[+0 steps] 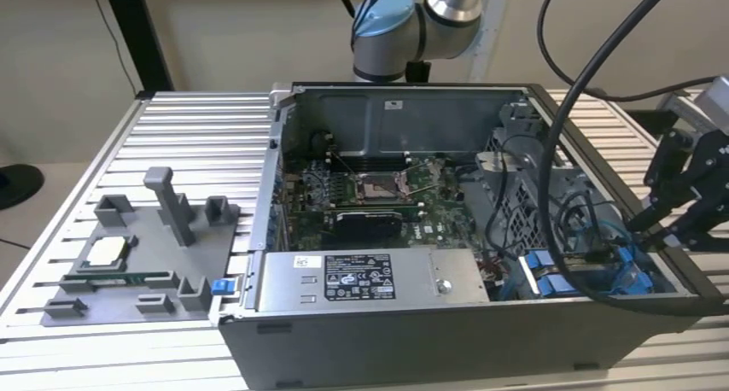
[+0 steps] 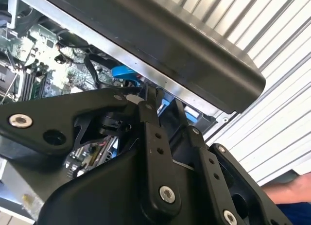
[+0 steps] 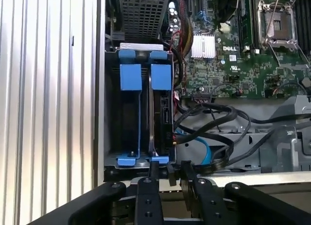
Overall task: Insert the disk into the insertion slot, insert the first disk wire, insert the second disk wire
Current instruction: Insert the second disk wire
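The disk (image 3: 161,113) stands on edge in its blue carrier, deep in the right-hand insertion slot (image 3: 146,54) of the drive cage. An empty blue carrier (image 3: 130,77) sits in the slot beside it. My gripper (image 3: 169,167) is at the case rim, right over the disk's near end. Its fingers (image 3: 153,170) stand close together on either side of the carrier's blue end tab (image 3: 159,160). The exterior view has the gripper (image 1: 638,234) above the blue carriers (image 1: 555,276) at the case's front right corner. A blue disk wire (image 3: 204,148) and black wires (image 3: 214,111) lie loose beside the cage.
The open computer case (image 1: 456,323) lies on a slatted metal table (image 1: 194,135), motherboard (image 1: 376,195) and grey power-supply box (image 1: 358,280) exposed. A grey fixture tray (image 1: 137,263) sits at the exterior view's left. Thick black cables (image 1: 569,109) hang over the case.
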{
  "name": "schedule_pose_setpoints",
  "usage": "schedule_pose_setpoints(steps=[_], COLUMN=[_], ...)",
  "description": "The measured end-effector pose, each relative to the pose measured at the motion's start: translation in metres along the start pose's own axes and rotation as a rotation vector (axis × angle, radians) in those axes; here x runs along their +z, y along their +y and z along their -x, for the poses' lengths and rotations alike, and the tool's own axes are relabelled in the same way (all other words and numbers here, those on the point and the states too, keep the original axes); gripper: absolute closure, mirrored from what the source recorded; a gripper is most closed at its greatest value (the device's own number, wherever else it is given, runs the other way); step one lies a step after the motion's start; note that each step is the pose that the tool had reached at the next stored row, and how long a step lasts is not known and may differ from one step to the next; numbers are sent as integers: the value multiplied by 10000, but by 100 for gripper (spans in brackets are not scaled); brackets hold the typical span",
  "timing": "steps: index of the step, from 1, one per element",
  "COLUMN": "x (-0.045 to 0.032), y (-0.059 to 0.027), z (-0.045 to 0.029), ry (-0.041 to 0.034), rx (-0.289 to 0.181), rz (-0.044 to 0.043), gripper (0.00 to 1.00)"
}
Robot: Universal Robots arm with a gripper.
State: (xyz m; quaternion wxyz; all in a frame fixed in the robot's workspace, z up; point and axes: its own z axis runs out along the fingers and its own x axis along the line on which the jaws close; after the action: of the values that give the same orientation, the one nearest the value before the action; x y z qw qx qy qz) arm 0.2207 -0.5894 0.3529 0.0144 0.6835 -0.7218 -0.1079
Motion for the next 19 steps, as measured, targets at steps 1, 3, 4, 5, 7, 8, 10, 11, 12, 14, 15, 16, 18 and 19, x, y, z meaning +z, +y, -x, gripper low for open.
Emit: schedule_pose_setpoints(steps=[1, 3, 4, 5, 7, 8, 10, 11, 12, 14, 15, 16, 18, 19], x=[1, 4, 5, 5, 4, 1, -20, -28, -29, -30, -30, -28, -16, -8], y=[0, 0, -1, -1, -3, -4, -4, -4, -7, -8, -9, -10, -13, -14], z=[0, -1, -1, 0, -1, -3, -7, -8, -11, -20, -27, -33, -40, -42], ry=[-18, -54, -71, -82, -95, -129, -252, -320, -353, -360, -357, -356, -354, -353], rx=[106, 330, 430, 490, 503, 499, 482, 471, 467, 471, 476, 482, 504, 516], rz=[7, 22, 24, 19, 18, 26, 55, 73, 88, 118, 144, 182, 265, 297], gripper=[0, 0, 0, 0, 0, 0, 0, 0, 0, 0, 0, 0, 0, 0])
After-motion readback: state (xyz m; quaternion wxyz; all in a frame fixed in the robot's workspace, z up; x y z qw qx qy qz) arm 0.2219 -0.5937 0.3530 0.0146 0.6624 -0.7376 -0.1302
